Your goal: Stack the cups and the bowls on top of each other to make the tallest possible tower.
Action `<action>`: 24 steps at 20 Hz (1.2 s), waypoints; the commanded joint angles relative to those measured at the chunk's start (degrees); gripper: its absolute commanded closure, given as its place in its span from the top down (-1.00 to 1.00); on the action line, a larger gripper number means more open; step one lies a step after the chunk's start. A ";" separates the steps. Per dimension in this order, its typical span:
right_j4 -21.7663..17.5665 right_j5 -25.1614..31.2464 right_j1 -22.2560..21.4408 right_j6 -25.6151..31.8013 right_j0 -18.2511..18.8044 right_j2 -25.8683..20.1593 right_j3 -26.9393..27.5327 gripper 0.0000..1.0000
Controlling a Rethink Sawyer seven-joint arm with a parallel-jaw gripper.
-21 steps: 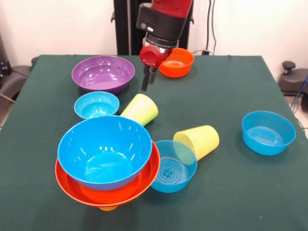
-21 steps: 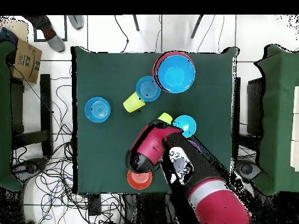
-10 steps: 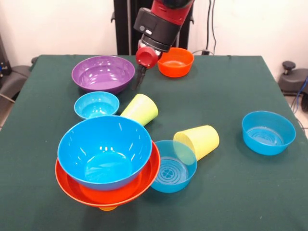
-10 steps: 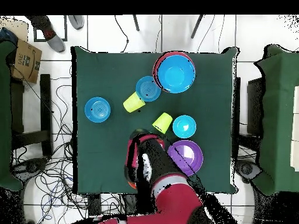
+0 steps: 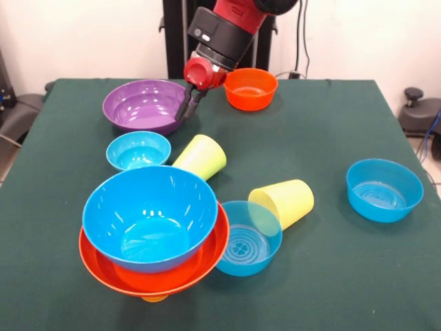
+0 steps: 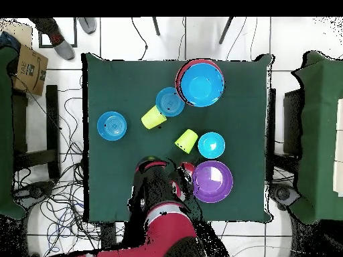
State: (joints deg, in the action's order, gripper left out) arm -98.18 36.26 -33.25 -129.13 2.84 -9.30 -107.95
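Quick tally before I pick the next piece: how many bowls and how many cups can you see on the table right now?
Bowls: 7, including the big blue bowl nested in the wide orange bowl.
Cups: 3, counting the orange cup barely showing under that pair.
Total: 10

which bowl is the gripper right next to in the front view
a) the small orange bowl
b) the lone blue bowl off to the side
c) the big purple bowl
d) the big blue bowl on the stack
c: the gripper hangs at the rim of the purple bowl, on the side toward the small orange bowl, far from the stacked blue bowl.
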 commanded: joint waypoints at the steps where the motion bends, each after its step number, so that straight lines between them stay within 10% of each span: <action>1: -4.78 1.03 -1.92 -9.81 -1.79 0.97 3.47 1.00; 9: -1.94 -5.13 -5.10 -9.96 -1.22 0.52 2.51 1.00; 15: 12.49 -12.18 -6.92 9.33 7.23 -4.55 1.76 1.00; 24: 15.78 -18.78 -3.81 6.37 12.01 -9.24 1.49 1.00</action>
State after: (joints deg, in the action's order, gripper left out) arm -85.81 23.06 -39.76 -130.70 13.95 -10.38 -107.99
